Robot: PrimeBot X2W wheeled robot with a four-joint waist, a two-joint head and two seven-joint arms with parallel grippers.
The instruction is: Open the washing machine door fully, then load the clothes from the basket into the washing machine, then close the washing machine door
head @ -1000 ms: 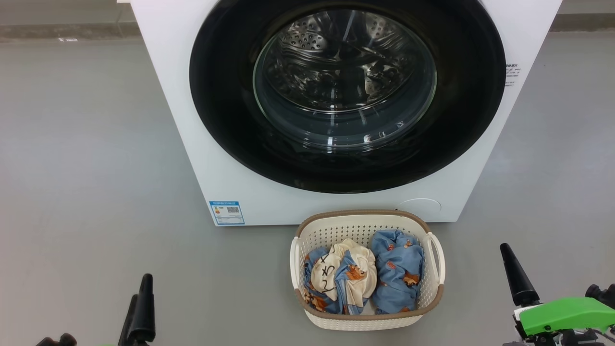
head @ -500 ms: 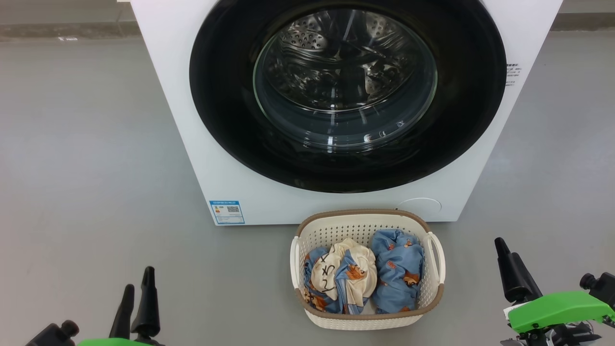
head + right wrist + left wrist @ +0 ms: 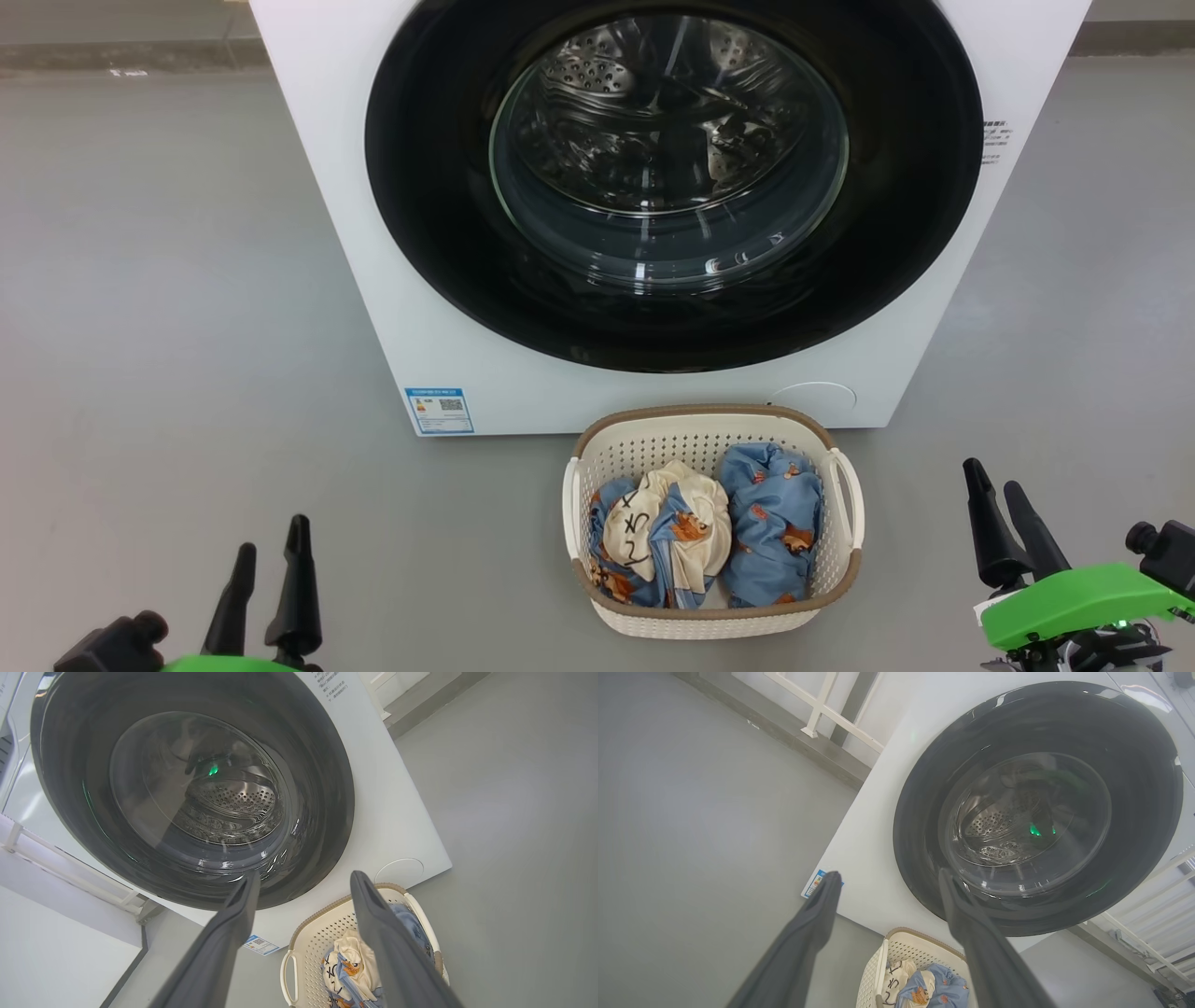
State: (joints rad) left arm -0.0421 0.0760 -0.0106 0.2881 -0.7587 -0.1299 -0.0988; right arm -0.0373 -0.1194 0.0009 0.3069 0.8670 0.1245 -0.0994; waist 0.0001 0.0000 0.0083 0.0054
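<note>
Head view: the washing machine door (image 3: 420, 187) sits closed on the white washing machine (image 3: 392, 308), far centre. The basket (image 3: 700, 413) stands on the grey floor (image 3: 187, 327) just in front of it, holding the clothes (image 3: 672, 537). The left gripper (image 3: 272, 537) hangs near left and the right gripper (image 3: 991, 476) near right, both empty.

Left wrist view: its two fingers stand apart with nothing between them.

Right wrist view: its fingers are likewise spread, with the basket beyond them.
</note>
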